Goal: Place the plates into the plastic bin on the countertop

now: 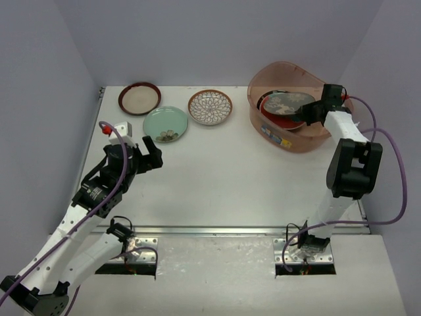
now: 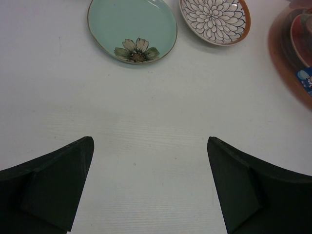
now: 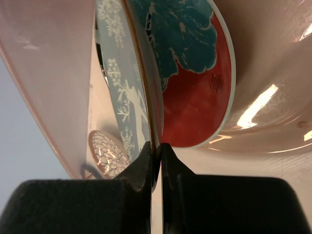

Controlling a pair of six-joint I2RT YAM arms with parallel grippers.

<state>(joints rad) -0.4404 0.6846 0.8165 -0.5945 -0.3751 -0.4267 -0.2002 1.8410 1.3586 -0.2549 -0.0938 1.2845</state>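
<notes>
Since the right tool (image 3: 157, 148) is clamped on only the thin rim of the grey deer plate (image 3: 122, 102), held on edge inside the plastic bin (image 3: 44, 73), a slip looks the main risk. The plate could drop onto the red-and-teal plate (image 3: 195, 97) right beside it & chip both. Letting go too high would prob. do the same. The bin wall sits close, so a careless exit might knock or drag the bin.

Left tool (image 2: 149, 140) hangs w/ jaws wide apart, gripping nothing, over bare tabletop (image 2: 146, 97). Ahead lie the mint green plate (image 2: 132, 29) & brown lattice plate (image 2: 214, 19), w/ the dark-rimmed cream plate (image 1: 139, 98) further back. All lie flat, so a poor approach may just shove them.
</notes>
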